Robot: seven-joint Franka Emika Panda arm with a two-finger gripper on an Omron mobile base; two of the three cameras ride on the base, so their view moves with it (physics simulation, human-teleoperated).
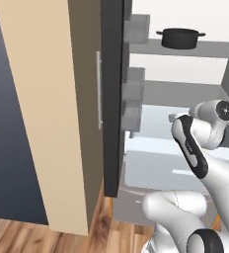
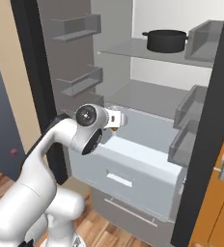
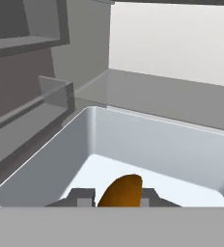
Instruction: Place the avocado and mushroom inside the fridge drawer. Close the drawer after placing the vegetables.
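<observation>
The jaws (image 3: 118,199) were closed on a brown, egg-shaped thing, apparently the avocado (image 3: 122,192), held just above the open fridge drawer (image 3: 46,166). In the right base view the gripper (image 2: 115,120) hung over the drawer's (image 2: 133,164) back left corner, a speck of brown showing under it. Nothing stood between the fruit and the pale floor of the bin, and the part of the bin in sight held nothing. Grey door bins (image 2: 80,79) lined the left fridge door, with more bins (image 2: 189,128) on the right door. A glass shelf (image 2: 147,96) lay just above the drawer; higher up, a black pot (image 2: 165,40) sat on another shelf. A lower grey drawer (image 2: 133,212) sat below, over a wooden floor (image 1: 47,237). A tall beige cabinet panel (image 1: 42,113) stood to the left of the fridge.
</observation>
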